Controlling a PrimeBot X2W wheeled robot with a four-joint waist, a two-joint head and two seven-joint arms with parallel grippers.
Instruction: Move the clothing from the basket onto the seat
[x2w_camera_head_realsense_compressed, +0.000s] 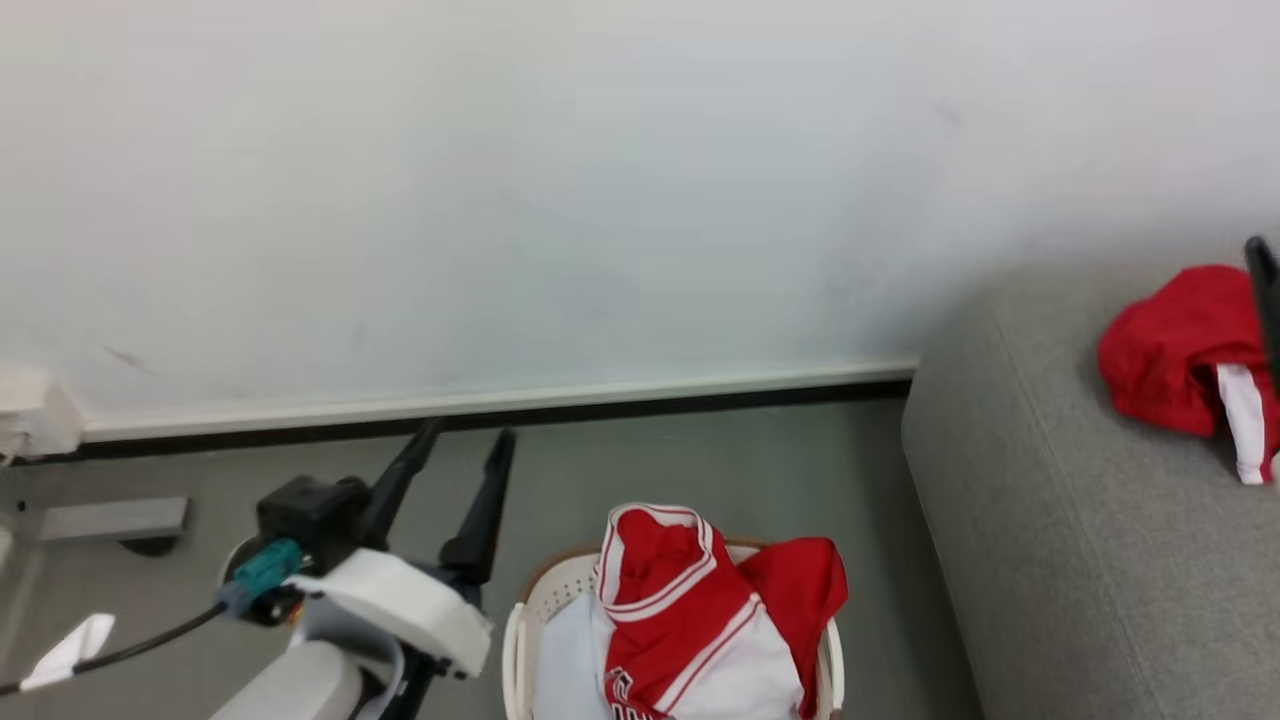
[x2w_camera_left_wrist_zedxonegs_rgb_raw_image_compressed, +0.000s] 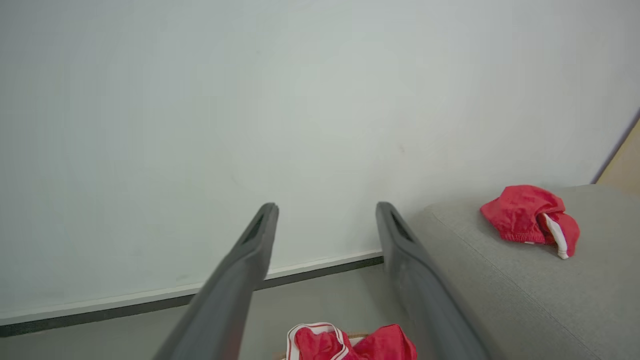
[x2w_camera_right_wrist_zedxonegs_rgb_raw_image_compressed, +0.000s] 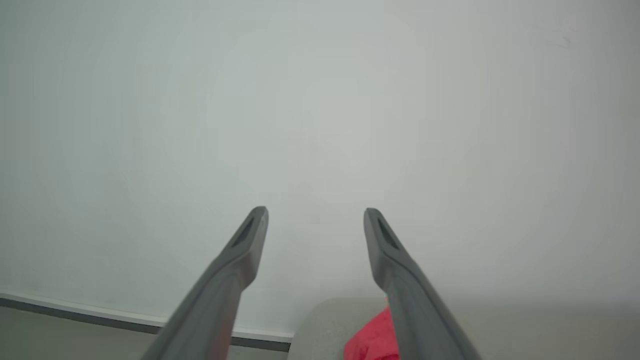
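Observation:
A red jersey with white striped trim (x2w_camera_head_realsense_compressed: 690, 610) lies heaped in the cream basket (x2w_camera_head_realsense_compressed: 545, 600) at the bottom centre, over a pale sheet. It also peeks into the left wrist view as the jersey (x2w_camera_left_wrist_zedxonegs_rgb_raw_image_compressed: 350, 342). Another red garment with a white panel (x2w_camera_head_realsense_compressed: 1185, 360) rests on the grey seat (x2w_camera_head_realsense_compressed: 1080, 520) at the right, seen as the garment (x2w_camera_left_wrist_zedxonegs_rgb_raw_image_compressed: 530, 217) and as a red patch (x2w_camera_right_wrist_zedxonegs_rgb_raw_image_compressed: 375, 342). My left gripper (x2w_camera_head_realsense_compressed: 470, 435) hangs open and empty, left of the basket, also as the left gripper (x2w_camera_left_wrist_zedxonegs_rgb_raw_image_compressed: 325, 207). My right gripper (x2w_camera_right_wrist_zedxonegs_rgb_raw_image_compressed: 315, 212) is open and empty above the seat's garment; one finger (x2w_camera_head_realsense_compressed: 1262, 280) shows beside it.
A pale wall (x2w_camera_head_realsense_compressed: 600, 200) with a white and dark baseboard (x2w_camera_head_realsense_compressed: 500, 410) runs behind everything. Grey floor (x2w_camera_head_realsense_compressed: 720, 460) lies between the basket and the wall. A grey fixture (x2w_camera_head_realsense_compressed: 110, 520) sits low at the far left.

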